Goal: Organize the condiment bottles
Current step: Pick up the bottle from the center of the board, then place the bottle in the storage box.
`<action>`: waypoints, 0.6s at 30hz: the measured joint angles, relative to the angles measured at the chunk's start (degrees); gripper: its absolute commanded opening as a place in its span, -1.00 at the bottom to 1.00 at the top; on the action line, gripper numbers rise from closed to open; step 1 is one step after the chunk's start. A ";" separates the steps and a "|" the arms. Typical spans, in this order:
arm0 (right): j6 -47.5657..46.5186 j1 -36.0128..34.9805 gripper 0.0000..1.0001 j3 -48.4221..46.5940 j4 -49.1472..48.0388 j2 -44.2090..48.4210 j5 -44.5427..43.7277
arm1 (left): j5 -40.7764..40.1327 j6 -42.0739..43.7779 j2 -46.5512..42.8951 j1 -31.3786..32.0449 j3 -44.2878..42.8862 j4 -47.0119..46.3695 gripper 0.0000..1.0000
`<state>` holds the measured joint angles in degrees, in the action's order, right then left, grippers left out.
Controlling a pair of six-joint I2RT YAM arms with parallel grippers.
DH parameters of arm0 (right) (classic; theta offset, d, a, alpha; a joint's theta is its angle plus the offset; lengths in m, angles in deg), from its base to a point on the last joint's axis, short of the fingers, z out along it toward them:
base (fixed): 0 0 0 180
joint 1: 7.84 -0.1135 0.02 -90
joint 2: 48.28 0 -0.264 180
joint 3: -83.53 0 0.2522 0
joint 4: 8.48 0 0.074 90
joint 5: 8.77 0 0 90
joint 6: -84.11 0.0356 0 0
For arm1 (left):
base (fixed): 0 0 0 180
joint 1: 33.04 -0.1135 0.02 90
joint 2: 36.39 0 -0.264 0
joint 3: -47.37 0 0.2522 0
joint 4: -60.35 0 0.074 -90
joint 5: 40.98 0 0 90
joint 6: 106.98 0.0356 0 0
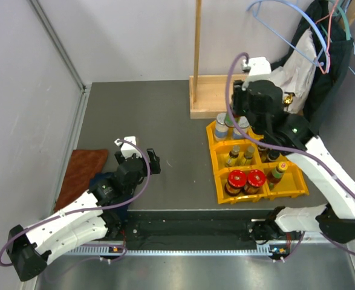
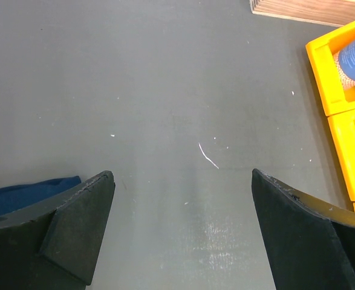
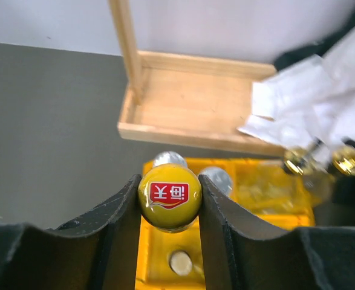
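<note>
Right gripper (image 3: 170,192): jaws closed against both sides of a yellow-capped bottle (image 3: 170,208). The cap bears a red label, and the bottle's body is hidden beneath it. The gripper hangs above the rear of the yellow bin (image 1: 289,188), on the table's right side. Directly below it, 2 silver-lidded jars (image 3: 169,159) show in the bin's back compartment. In the top view, 2 small dark bottles (image 1: 234,155) occupy the middle compartment. 2 red-lidded jars (image 1: 236,179) sit side by side in the front one, and a slim bottle (image 1: 279,171) stands in the right-hand compartment. A wooden stand (image 1: 210,96) lies just behind the bin.

Left gripper (image 2: 183,223): jaws wide apart, holding nothing, over the table (image 2: 165,90) and well apart from the bin. A blue cloth (image 2: 26,192) lies beside its left finger.
</note>
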<state>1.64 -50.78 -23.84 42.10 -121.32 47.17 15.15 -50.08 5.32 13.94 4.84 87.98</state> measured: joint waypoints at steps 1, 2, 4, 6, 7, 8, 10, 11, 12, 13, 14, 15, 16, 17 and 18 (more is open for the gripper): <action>0.72 0.00 -1.00 0.96 1.60 1.77 -1.07 | 0.00 0.00 0.00 0.00 0.00 0.00 0.98; 1.27 0.02 -1.00 1.57 2.97 3.17 -1.92 | 0.00 0.00 0.00 0.00 0.00 -0.02 0.98; 2.89 0.09 -1.00 2.91 6.56 6.40 -3.76 | 0.00 0.00 0.00 0.00 0.00 -0.02 0.98; 4.83 0.11 -1.00 3.89 10.40 9.46 -5.77 | 0.00 0.00 0.00 0.00 0.00 -0.04 0.98; 5.77 0.11 -1.00 4.33 12.15 10.97 -6.78 | 0.00 0.00 0.00 -0.02 0.00 -0.04 0.98; 7.26 0.11 -1.00 5.33 14.32 13.29 -8.26 | 0.00 0.00 0.02 -0.02 0.00 -0.04 0.98; 8.90 0.15 -1.00 6.45 16.79 15.74 -10.03 | 0.00 0.00 0.04 -0.07 0.00 -0.07 0.98; 10.05 0.24 -1.00 7.28 18.25 17.18 -11.10 | 0.00 0.00 0.07 -0.07 0.00 -0.09 0.98; 11.10 0.37 -1.00 7.98 19.67 18.45 -12.04 | 0.02 0.00 0.09 -0.07 0.00 -0.09 0.98; 12.17 0.52 -1.00 8.68 21.29 19.78 -13.18 | 0.02 0.00 0.13 -0.07 0.00 -0.09 0.98; 13.11 0.79 -1.00 9.42 22.60 20.96 -14.23 | 0.07 0.00 0.26 -0.07 -0.02 -0.20 0.98; 13.86 1.14 -1.00 10.05 23.61 21.88 -14.99 | 0.07 0.02 0.50 -0.07 -0.02 -0.24 0.98; 14.80 1.60 -1.00 10.82 24.63 22.91 -15.85 | 0.24 0.02 0.92 -0.07 -0.02 -0.33 0.98; 15.45 2.14 -1.00 11.58 25.51 23.82 -16.70 | 0.42 0.04 1.40 -0.07 -0.02 -0.39 0.98; 16.17 2.93 -1.00 12.31 26.32 24.59 -17.42 | 0.61 0.04 1.90 -0.07 -0.02 -0.44 0.98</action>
<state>17.82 -47.85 -11.53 68.42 -96.73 29.75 15.76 -50.04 7.22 13.87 4.82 87.55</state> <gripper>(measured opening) 0.373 0.990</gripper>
